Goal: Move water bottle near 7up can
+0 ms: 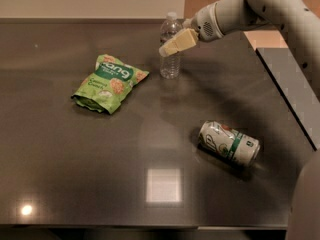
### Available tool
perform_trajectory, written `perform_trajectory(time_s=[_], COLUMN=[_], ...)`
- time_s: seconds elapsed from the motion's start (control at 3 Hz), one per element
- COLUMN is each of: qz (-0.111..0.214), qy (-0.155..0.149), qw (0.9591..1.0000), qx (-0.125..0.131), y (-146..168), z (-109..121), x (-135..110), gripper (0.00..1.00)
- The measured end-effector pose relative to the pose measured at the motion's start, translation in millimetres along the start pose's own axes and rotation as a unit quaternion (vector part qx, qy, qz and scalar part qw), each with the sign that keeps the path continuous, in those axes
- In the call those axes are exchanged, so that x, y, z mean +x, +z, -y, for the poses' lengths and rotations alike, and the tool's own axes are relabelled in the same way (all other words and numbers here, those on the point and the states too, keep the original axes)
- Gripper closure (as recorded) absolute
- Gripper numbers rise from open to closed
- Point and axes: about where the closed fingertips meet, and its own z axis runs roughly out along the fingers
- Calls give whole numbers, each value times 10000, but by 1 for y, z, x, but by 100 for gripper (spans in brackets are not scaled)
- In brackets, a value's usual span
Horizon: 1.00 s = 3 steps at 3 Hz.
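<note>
The water bottle [170, 49], clear with a white cap, stands upright at the back of the dark table. My gripper [176, 42] reaches in from the upper right and sits in front of the bottle's upper body, overlapping it in the camera view. The 7up can [229, 143], white and silver with green lettering, lies on its side at the front right of the table, well apart from the bottle.
A green snack bag [108, 82] lies to the left of the bottle. The table's right edge [280, 99] runs past the can, with a lower grey surface [295, 79] beyond it. My arm [250, 6] spans the upper right.
</note>
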Motion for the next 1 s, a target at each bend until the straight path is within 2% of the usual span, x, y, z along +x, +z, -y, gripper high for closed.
perform_trajectory(time_s=[0.33, 0.67, 1.0], qz=[71, 174, 193], qy=[53, 127, 140], qw=[9999, 9996, 9995], qx=[-103, -186, -192], y=[3, -3, -5], z=[-7, -14, -15], x=[0, -2, -3], gripper=[38, 93, 100])
